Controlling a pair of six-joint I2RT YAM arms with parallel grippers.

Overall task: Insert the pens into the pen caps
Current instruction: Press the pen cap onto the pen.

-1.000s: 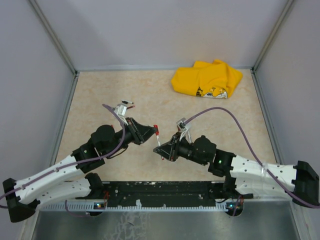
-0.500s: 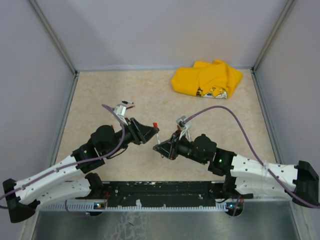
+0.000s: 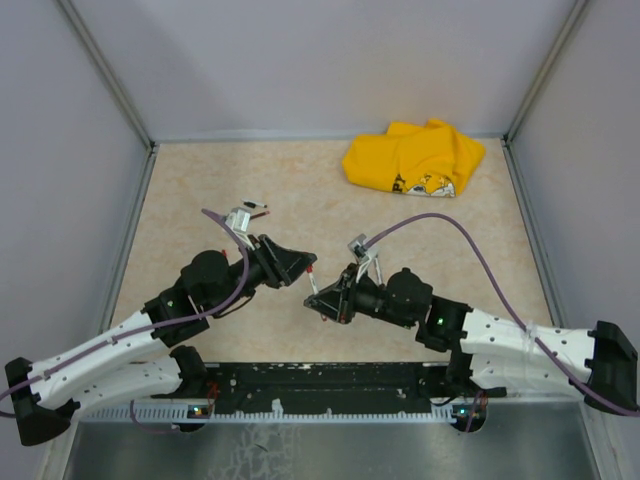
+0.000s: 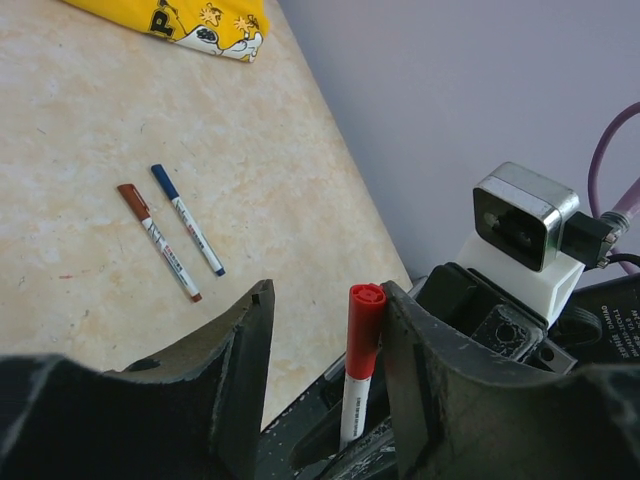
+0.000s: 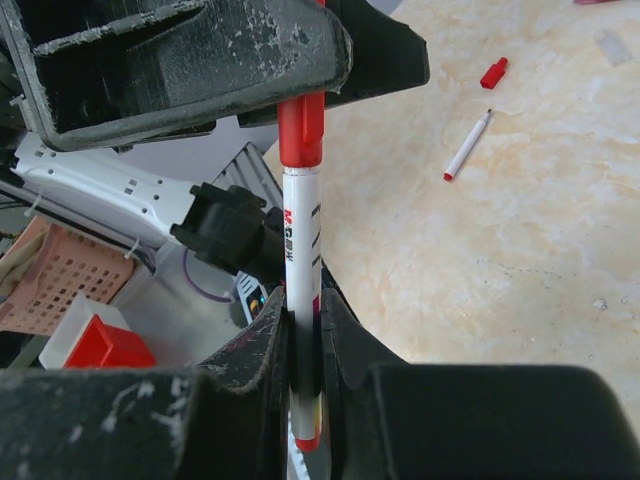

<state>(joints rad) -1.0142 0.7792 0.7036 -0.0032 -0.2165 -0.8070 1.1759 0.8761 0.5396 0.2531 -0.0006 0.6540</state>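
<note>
Right wrist view: right pincer (image 5: 303,315) is clamped on the white barrel of a pen (image 5: 302,250), held up off the bench (image 5: 520,250). A red cap (image 5: 300,130) sits on the pen's top end, right under the left pincer (image 4: 328,295).

Left wrist view shows that pincer's jaws apart. The cap stands between them, close against one finger w/ a clear gap to the other, so it doesn't look gripped. Cap seems to be on the pen; can't tell from here if it's pushed fully home.

Progress, as a judgement: this pen is at or just past the capping step. Two more pens (image 4: 172,237) lie side by side on the bench, one w/ a red-brown end and one w/ a blue end. They're prob. capped already, but too small to be sure. Right wrist view also shows a bare pen (image 5: 467,145) lying w/ a loose red cap (image 5: 493,72) near it, not touching. So at least that pair is left to do. Yellow cloth (image 3: 415,158) sits at the far side, well apart from the work.

Pose: both arms reach in from their own sides over mid bench, forearms raised well above it. The wrists are turned toward each other and the pincers are almost tip to tip, w/ the pen spanning between them at a tilt.
</note>
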